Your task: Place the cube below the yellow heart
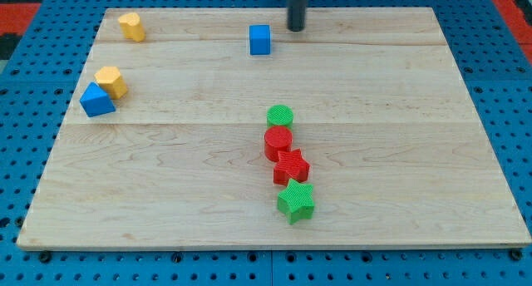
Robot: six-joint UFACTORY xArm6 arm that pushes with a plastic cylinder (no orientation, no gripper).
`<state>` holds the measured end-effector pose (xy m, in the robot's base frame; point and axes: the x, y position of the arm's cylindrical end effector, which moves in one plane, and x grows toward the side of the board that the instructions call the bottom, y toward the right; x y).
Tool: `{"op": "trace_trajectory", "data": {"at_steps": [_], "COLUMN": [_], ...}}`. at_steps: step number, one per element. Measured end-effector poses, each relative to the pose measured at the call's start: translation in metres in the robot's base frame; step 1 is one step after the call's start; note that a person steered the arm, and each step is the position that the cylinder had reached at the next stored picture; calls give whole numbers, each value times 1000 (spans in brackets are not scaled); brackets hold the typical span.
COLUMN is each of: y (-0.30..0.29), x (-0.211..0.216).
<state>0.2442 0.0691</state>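
Eight small blocks sit on the pale wooden board (399, 111), which rests on a blue pegboard surface (507, 103). My tip (297, 28) stands at the far edge of the board, a little right of centre. It is a bare rod end, with no jaws to be apart, together or clamped on anything, and it holds nothing. It stands just to the right of and slightly beyond the blue cube (260, 39), near it but with a visible gap between them.

The blue cube lies in the far part of the board, around the middle from left to right. Well apart from it, at the far left corner, sits a yellow block (131, 26); its exact shape is hard to make out. Nearer, along the left side, a second yellow block (110, 81) touches a blue triangular block (96, 100), which lies just left of and nearer than it. I cannot tell for certain which yellow block is the heart.

Right of centre, a column of four blocks runs from the middle toward the near edge: a green cylinder (280, 115) farthest, then a red cylinder (278, 141), a red star (291, 166), and a green star (296, 201) nearest. Each seems to touch or almost touch its neighbour.
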Motion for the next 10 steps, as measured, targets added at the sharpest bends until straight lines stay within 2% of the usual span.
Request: {"op": "trace_trajectory", "data": {"at_steps": [1, 3, 5, 8, 10], "y": [-21, -163, -106, -250, -250], "x": [14, 15, 30, 42, 38]}}
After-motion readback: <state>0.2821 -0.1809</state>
